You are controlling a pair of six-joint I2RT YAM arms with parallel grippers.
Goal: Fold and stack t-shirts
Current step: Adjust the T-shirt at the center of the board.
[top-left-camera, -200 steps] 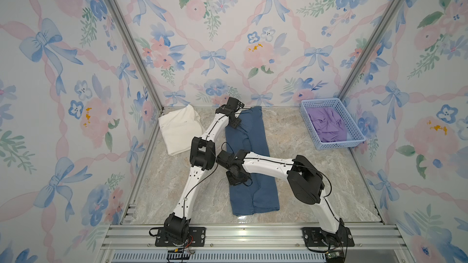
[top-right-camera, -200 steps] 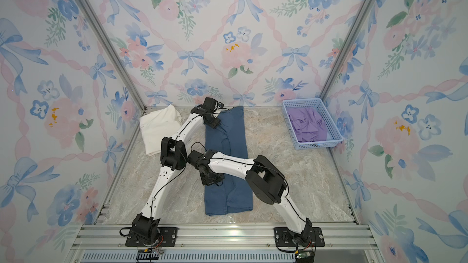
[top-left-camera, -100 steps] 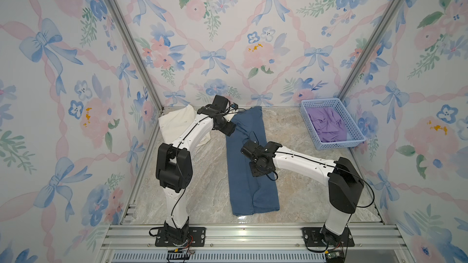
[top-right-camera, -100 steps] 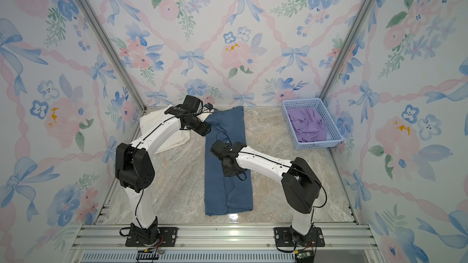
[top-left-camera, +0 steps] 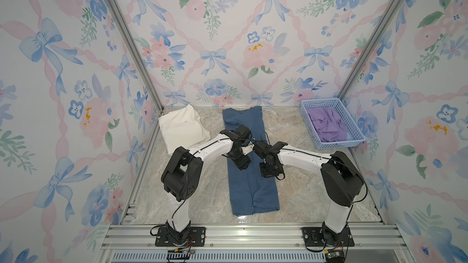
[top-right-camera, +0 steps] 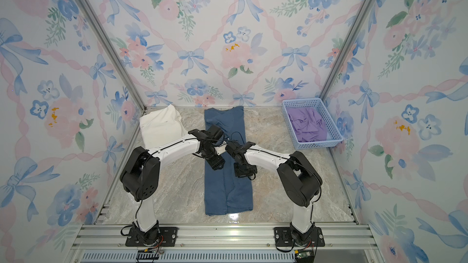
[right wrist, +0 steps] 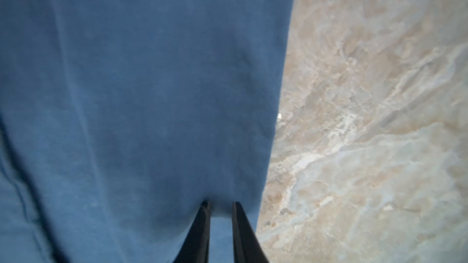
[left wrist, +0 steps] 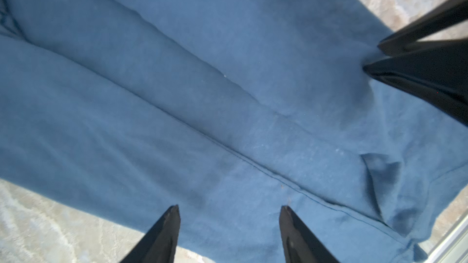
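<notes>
Both edges should lift level, I judge: the slate-blue t-shirt (top-left-camera: 249, 191) lies as a long strip down the table's (top-left-camera: 304, 193) middle, my right gripper (right wrist: 220, 202) nearly closed on a pucker by its right edge, my left gripper (left wrist: 230, 207) wide open, empty, above it.

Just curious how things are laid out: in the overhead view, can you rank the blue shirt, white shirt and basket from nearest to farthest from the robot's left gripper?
1. Blue shirt: mid-table, directly under the left gripper.
2. White shirt: back-left corner.
3. Basket: back-right corner, across the table.
</notes>
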